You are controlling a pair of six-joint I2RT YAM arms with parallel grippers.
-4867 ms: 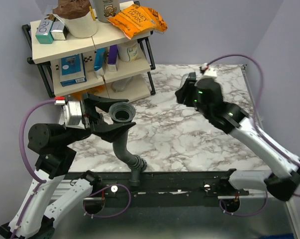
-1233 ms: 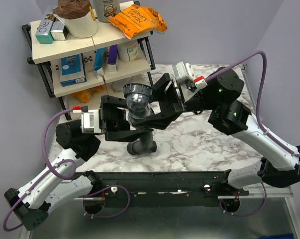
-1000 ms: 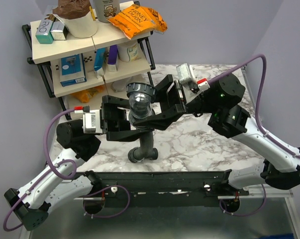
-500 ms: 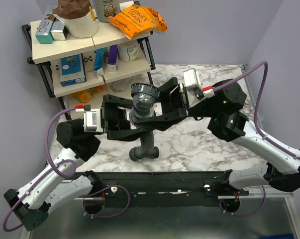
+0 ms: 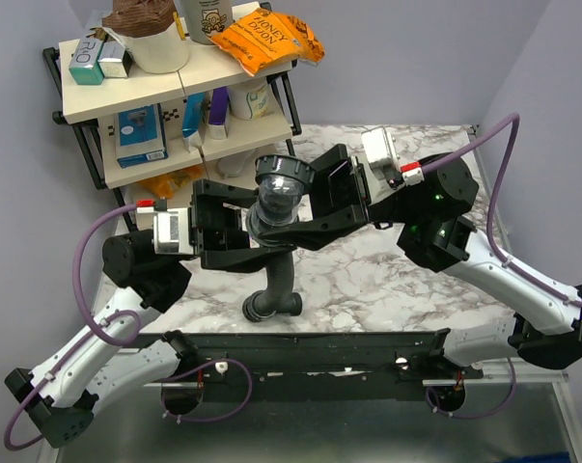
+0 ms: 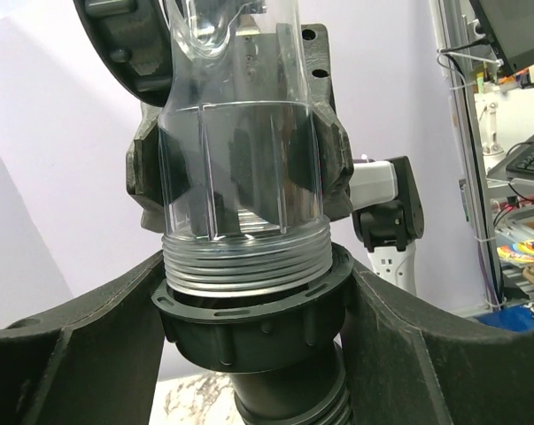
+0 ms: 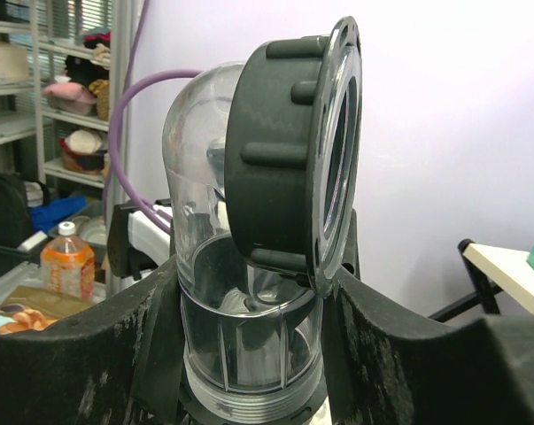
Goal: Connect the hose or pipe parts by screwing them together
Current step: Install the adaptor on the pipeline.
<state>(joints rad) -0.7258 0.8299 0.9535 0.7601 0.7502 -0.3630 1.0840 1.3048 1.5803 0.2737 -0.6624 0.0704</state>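
The black ribbed hose (image 5: 276, 280) hangs over the marble table, its free end (image 5: 269, 307) low near the front rail. My left gripper (image 5: 263, 234) is shut on the hose's black collar nut (image 6: 249, 314), a finger (image 6: 72, 372) on each side. A clear elbow pipe part (image 5: 275, 201) stands upright in that collar, with several threads (image 6: 244, 266) showing above the rim. My right gripper (image 5: 285, 214) is shut on the clear body (image 7: 249, 341). A black ring nut (image 7: 293, 150) sits tilted on the elbow's upper mouth (image 5: 282, 174).
A shelf rack (image 5: 175, 106) with boxes, bottles and an orange snack bag (image 5: 266, 39) stands at the back left, close behind the held parts. The black mounting rail (image 5: 310, 352) runs along the table's near edge. Purple cables (image 5: 503, 164) loop from both wrists.
Both grips have held. The right wrist has rolled, turning the clear elbow in the collar. The joined parts have risen slightly and the hose's free end has swung left.
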